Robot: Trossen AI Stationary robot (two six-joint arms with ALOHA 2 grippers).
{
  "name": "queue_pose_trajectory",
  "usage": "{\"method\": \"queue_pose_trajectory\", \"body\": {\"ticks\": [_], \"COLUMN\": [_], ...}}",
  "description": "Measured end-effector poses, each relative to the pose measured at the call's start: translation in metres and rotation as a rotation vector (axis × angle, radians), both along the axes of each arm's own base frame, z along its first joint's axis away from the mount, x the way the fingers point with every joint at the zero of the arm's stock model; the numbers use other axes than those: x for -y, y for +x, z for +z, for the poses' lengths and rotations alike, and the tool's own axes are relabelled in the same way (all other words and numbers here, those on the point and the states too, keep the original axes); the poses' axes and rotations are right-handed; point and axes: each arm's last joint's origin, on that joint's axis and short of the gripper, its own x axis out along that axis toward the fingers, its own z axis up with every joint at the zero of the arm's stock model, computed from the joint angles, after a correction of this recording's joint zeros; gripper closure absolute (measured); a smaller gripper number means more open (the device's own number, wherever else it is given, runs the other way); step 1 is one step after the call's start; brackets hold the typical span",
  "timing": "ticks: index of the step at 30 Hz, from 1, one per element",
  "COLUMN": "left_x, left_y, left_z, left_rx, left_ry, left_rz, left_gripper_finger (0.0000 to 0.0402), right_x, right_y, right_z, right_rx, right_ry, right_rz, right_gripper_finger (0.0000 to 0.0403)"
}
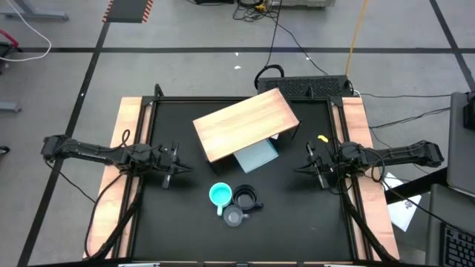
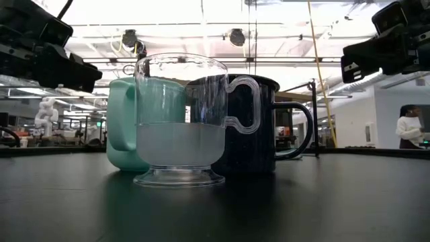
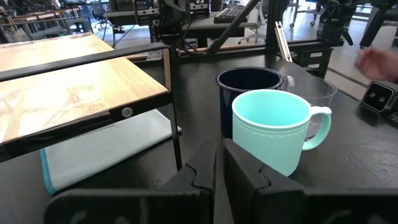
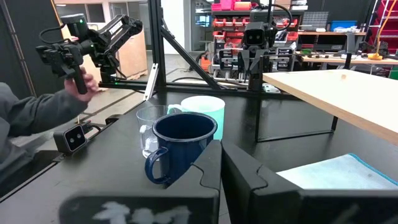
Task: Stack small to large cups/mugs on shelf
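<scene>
The light wooden rectangular shelf [image 1: 246,124] on its dark frame sits tilted at centre frame in the high view. Below it, at lower centre, the three cups cluster together between both arms. The black handled mug [image 1: 246,199] lies on the right, the turquoise handled mug [image 1: 220,195] on the left, and the small clear glass cup [image 1: 234,216] lowest. The left gripper [image 1: 178,167] and right gripper [image 1: 304,166] hover about equally near, each with fingers pressed together, holding nothing.
</scene>
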Motion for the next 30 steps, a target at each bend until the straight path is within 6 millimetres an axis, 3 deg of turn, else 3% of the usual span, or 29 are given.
{"method": "queue_pose_trajectory", "body": {"ticks": [26, 30], "left_x": [0.0, 0.003], "left_y": [0.001, 0.001], "left_z": [0.019, 0.028], "left_rx": [0.142, 0.199], "left_ry": [-0.326, -0.294], "left_rz": [0.032, -0.076], "left_gripper_finger": [0.0371, 0.0371], "right_x": [0.0, 0.0], "right_y": [0.0, 0.0], "right_z": [0.0, 0.0], "right_rx": [0.0, 0.0], "right_ry": [0.0, 0.0], "right_rz": [0.0, 0.0], "right_gripper_finger": [0.0403, 0.0403]}}
